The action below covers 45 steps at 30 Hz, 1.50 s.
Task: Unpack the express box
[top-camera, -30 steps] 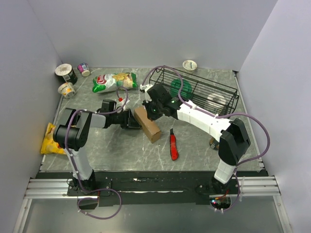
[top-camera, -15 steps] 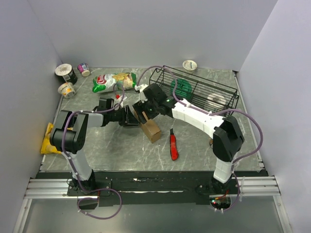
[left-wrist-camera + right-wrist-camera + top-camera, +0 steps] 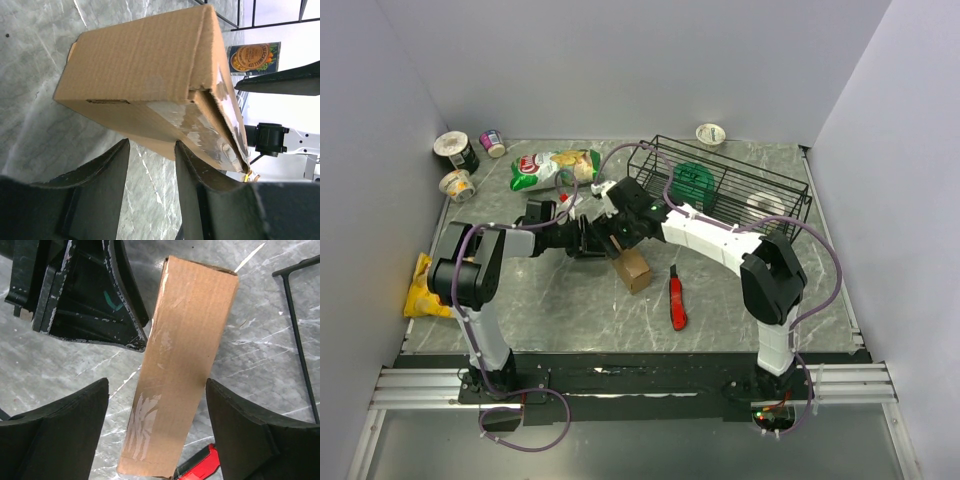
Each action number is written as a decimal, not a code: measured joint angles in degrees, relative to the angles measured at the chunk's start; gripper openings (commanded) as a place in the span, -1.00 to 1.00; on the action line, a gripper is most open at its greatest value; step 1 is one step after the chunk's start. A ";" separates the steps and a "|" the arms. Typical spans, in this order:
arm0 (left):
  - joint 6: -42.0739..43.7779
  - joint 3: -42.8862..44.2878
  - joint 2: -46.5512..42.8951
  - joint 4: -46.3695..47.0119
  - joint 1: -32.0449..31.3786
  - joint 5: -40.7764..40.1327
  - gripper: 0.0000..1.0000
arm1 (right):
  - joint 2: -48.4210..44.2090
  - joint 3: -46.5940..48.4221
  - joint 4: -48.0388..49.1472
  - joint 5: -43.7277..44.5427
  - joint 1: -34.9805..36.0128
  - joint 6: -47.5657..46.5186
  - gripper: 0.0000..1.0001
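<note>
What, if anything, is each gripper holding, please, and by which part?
Right gripper: nothing; its fingers stand wide either side of the express box, clear of it. Left gripper: its parted fingertips sit at the box's long side; a pinch cannot be told.

The express box (image 3: 633,268) lies left of the cutter (image 3: 677,300) (basket (image 3: 728,192) behind).

I'm looking into a lab test booth: bare grey walls (image 3: 620,70) box in a marble-look table (image 3: 570,300), and the left arm (image 3: 470,270) and right arm (image 3: 770,280) stand on a metal rail (image 3: 430,388) trailing purple cables (image 3: 567,420).
</note>
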 measured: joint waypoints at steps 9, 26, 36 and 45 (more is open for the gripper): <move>-0.98 0.63 2.12 0.17 0.09 0.37 -0.05 | 1.36 2.54 -1.79 -0.96 -0.33 -0.33 0.42; -1.42 1.05 2.99 0.66 0.31 0.37 -0.05 | 1.40 2.56 -3.26 1.62 -0.33 -2.03 0.04; -1.57 1.22 4.44 0.66 0.31 0.35 -0.05 | 1.33 2.71 -3.37 1.97 -0.31 -4.61 -0.30; -2.67 1.97 5.20 1.18 0.33 0.44 -0.04 | 1.33 4.04 -3.74 2.91 1.11 -8.52 -1.00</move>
